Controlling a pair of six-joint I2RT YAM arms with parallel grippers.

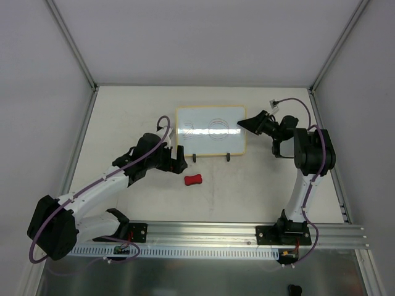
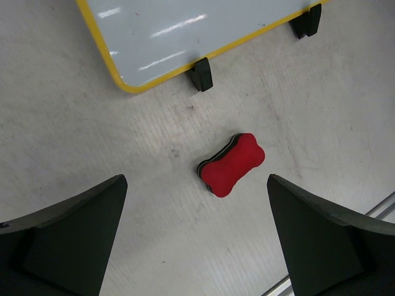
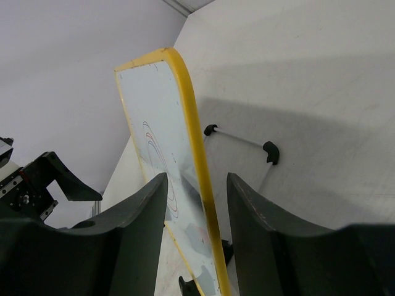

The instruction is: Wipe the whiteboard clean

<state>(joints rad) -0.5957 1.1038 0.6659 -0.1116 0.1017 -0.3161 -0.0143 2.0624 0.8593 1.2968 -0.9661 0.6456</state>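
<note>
While the whiteboard [image 1: 210,129] stood on its two black feet [image 1: 194,158] near the middle of the table [image 1: 278,191], the right end effector [image 1: 242,125] straddled its right-hand edge with the jaws partly closed, one finger on each side of the yellow frame. Whether the fingers actually clamped the frame could not be determined. The left end effector [image 1: 177,160] was fully open and empty, just beside the red bone-shaped eraser [image 1: 193,180], which lay on the table in front of the board.
</note>
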